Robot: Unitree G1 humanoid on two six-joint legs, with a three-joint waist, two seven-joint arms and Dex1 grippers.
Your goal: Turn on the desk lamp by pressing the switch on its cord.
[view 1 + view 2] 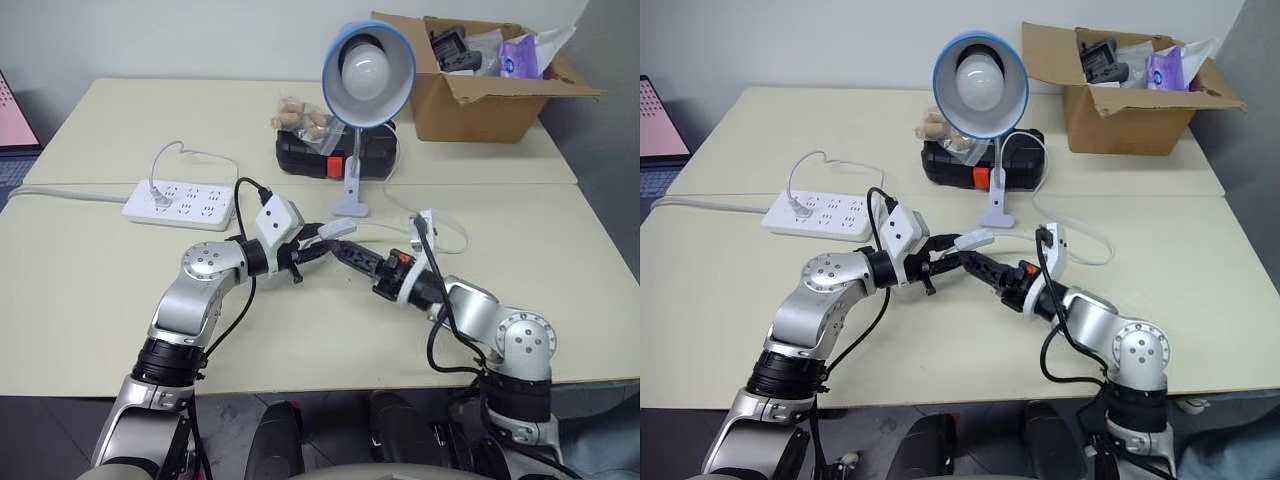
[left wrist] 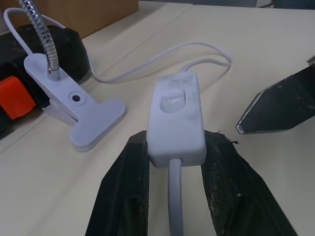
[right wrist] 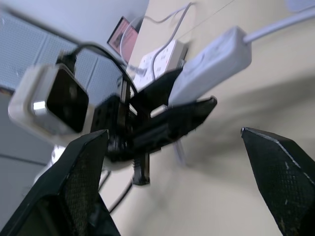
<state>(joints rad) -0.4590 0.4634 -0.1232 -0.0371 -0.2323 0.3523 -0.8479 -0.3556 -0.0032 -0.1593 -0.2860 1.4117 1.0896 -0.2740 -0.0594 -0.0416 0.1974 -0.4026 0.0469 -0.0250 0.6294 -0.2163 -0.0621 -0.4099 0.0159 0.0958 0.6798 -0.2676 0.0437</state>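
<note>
Left wrist view: my left gripper [image 2: 174, 162] pinches the switch [image 2: 176, 118] above the table [image 2: 256, 187]. My right gripper [image 3: 182, 162] gapes wide beside it.

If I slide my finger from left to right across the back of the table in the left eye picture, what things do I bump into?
Power strip → black case → desk lamp → cardboard box.

I see a white power strip [image 1: 180, 203] on the surface [image 1: 90, 280], a black case [image 1: 335, 152] farther back, and an open cardboard box [image 1: 478, 92] at the far right.
</note>
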